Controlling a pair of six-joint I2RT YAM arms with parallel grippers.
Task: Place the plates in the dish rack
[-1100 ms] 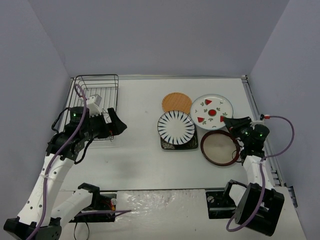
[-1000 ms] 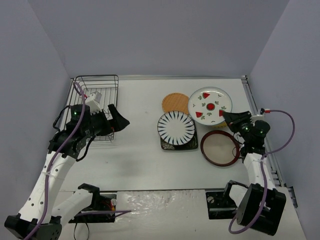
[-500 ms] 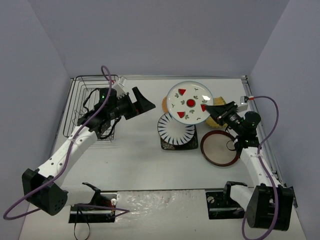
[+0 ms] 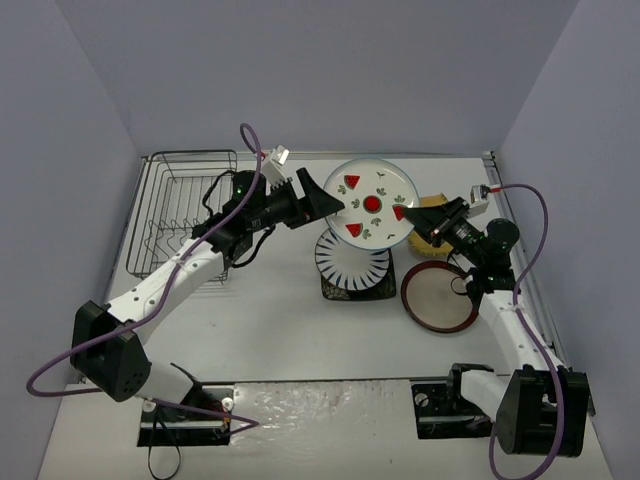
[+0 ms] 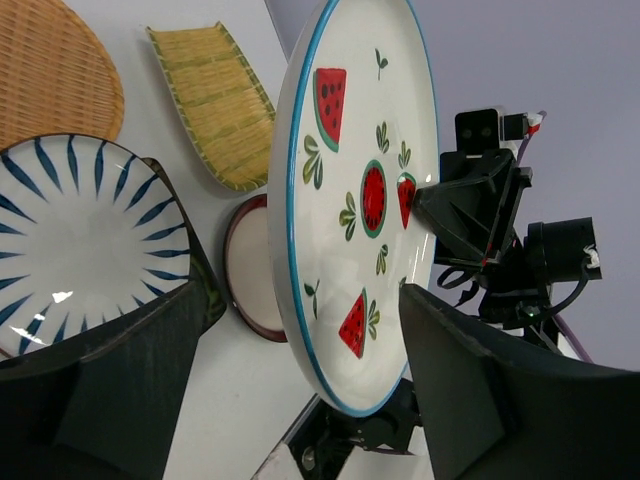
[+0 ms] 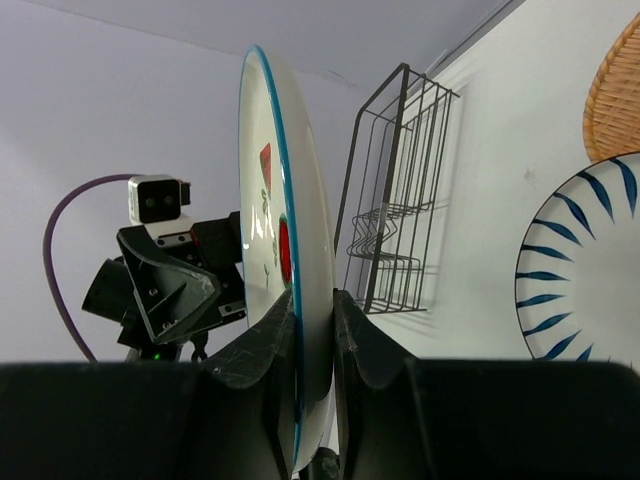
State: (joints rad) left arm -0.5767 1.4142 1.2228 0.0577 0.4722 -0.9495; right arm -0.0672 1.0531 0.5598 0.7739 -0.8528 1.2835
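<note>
well to the right of the dish rack [image 4: 185,215], above the worktop [image 4: 270,320], the watermelon plate [image 4: 372,203] is held aloft roughly flat, its painted face turned to the overhead camera. it is clamped at the rim farthest from the rack by the right tool [image 4: 420,222]; in the right wrist view both fingers [image 6: 262,345] are seen pinched onto that rim. the rim nearest the rack is straddled by the left tool [image 4: 330,202], whose jaws are spread wide, one to each side of the plate; in the left wrist view gaps are seen between the fingers [image 5: 470,390] and the plate, so no grip by that tool is judged to have been made.

a hand-over from right arm to left is judged to be the step in hand, since the rack lies on the left arm's side. the next move calls for the left tool to be closed squarely on the rim before the right tool is opened, and for the plate then to be carried to the rack and lowered upright between the divider prongs. no plate is seen in the rack. further from the rack than the left tool, the black-striped plate [image 4: 352,255] and the red-rimmed plate [image 4: 440,297] are left on the worktop.
</note>
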